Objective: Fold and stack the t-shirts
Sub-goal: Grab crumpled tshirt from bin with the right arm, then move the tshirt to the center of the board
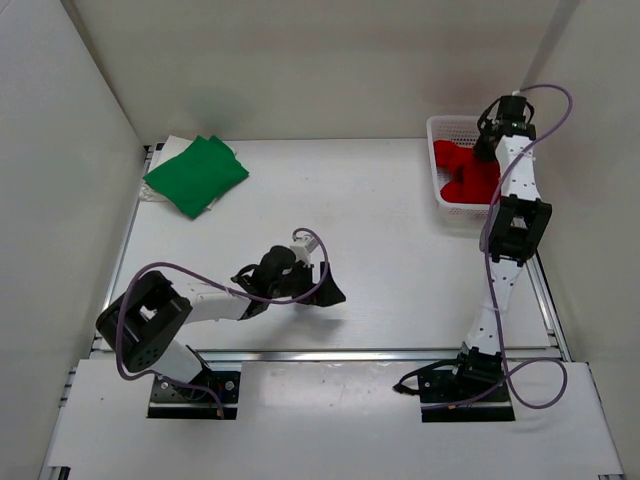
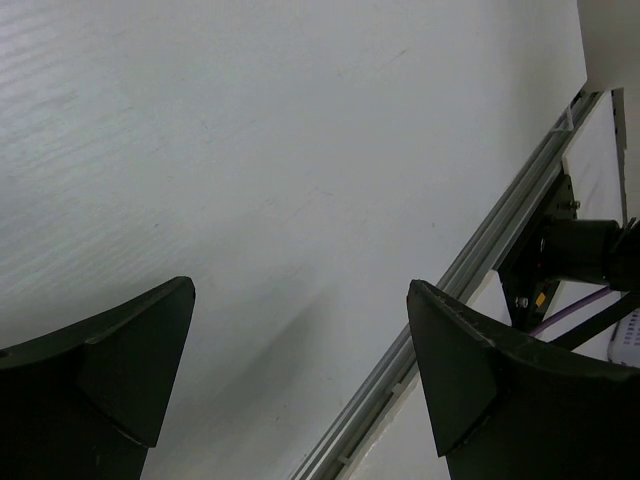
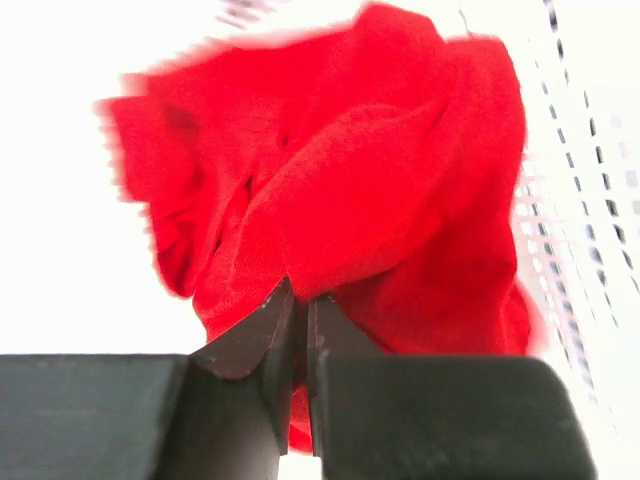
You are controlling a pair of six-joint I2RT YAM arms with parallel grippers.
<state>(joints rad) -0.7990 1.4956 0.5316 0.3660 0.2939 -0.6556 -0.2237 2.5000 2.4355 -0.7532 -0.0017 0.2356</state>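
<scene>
Right gripper has its two fingers pressed nearly together on a fold of the red t-shirt, which bunches up just ahead of the tips. The crumpled shirt sits inside the white mesh basket, whose perforated wall runs along the gripper's right. In the top view this gripper reaches down over the basket at the table's far right corner, with the red t-shirt below it.

Left gripper is spread wide with nothing between the fingers, hovering low above the bare white table. An aluminium rail marking the table's edge runs off to its right. From above, this gripper lies near the middle of the table. The green t-shirt, folded flat, rests well beyond it to the left, by the far left corner. Plain white walls close in the table on three sides.
</scene>
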